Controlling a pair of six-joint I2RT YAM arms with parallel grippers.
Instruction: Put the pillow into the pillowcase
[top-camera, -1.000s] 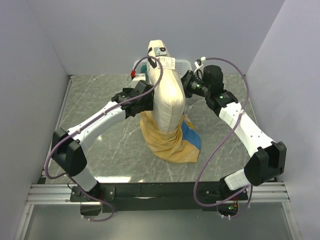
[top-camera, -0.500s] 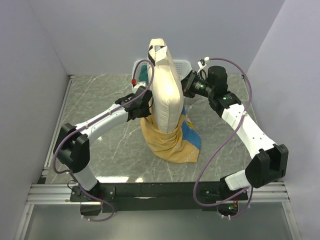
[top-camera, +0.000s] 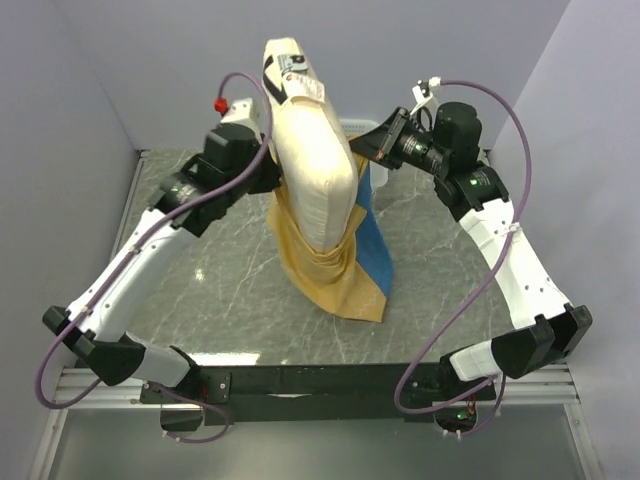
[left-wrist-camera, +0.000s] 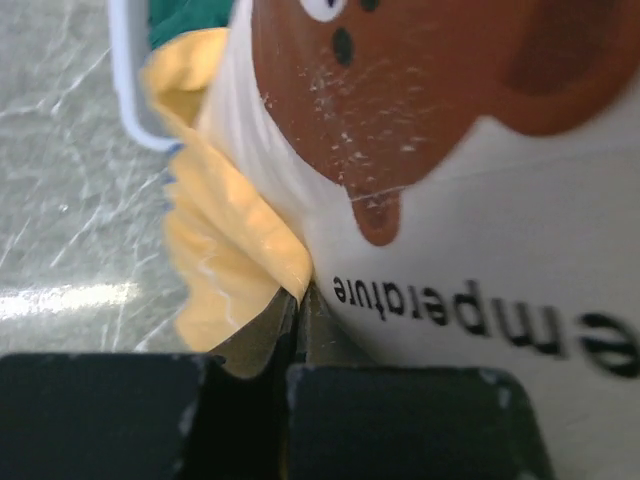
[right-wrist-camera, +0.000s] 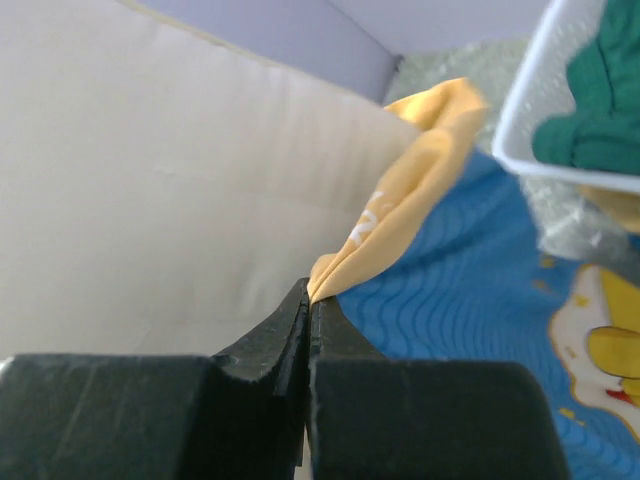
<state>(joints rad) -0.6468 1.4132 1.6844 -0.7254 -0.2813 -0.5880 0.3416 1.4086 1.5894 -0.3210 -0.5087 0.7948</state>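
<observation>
Grey marble table (top-camera: 200, 290), plain walls round it. The pillow (top-camera: 310, 170) stands on end above it, long axis near vertical, labelled end up, lower end sunk in the pillowcase (top-camera: 330, 275). I judge both soft, light and floppy, so the case's mouth hem is the place to hold. My left claw (left-wrist-camera: 298, 300) and right claw (right-wrist-camera: 308, 295) are each clenched on that yellow hem, one either side.
</observation>
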